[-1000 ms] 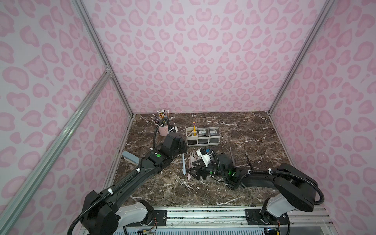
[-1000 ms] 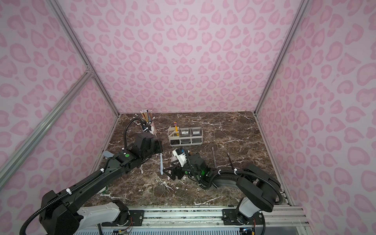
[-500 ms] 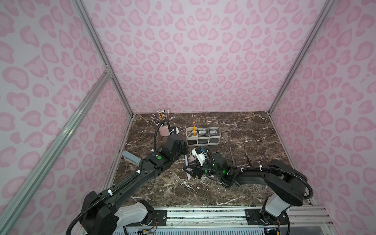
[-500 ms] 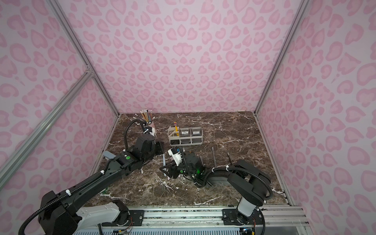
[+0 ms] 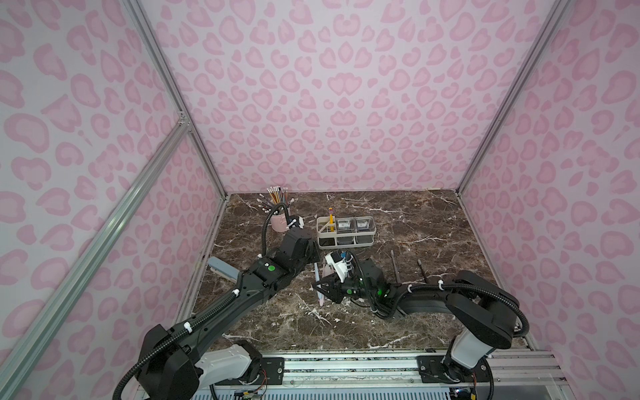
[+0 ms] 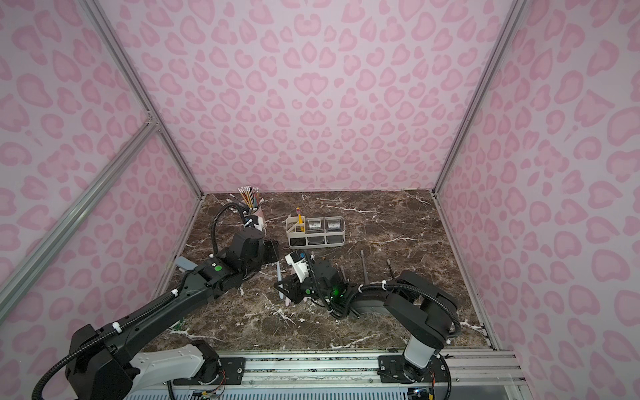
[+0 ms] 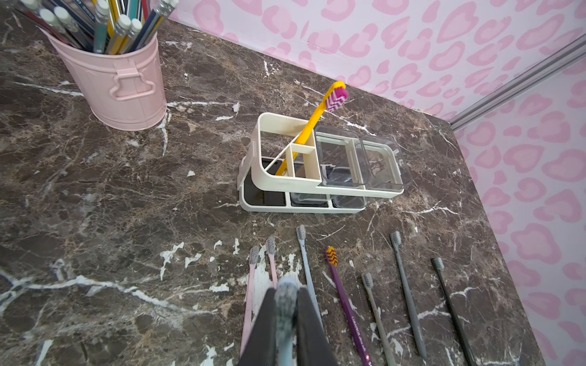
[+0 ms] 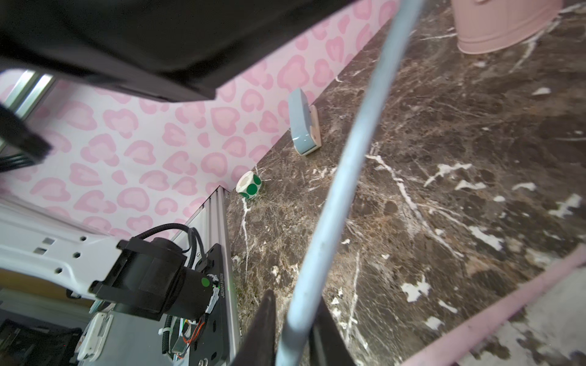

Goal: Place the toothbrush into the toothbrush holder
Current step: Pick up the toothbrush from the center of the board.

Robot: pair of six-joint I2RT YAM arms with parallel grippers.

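Toothbrush (image 7: 285, 293) (pale blue) clamped by left fingers (image 7: 264, 326) at its bristles, by right fingers (image 8: 261, 332) on its handle.

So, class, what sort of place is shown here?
Probably a robot test booth staged as a bathroom counter: pink heart-patterned walls on aluminium framing, a brown marble-look tabletop, and a white open-frame plastic toothbrush holder.

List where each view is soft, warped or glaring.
Left wrist view: the light-blue toothbrush head close to the lens is blurred, the toothbrush holder sharp. Right wrist view: that toothbrush's handle is soft, the marble table beyond clearer. Both top views: even light, wall frames splay out with wide-angle distortion.
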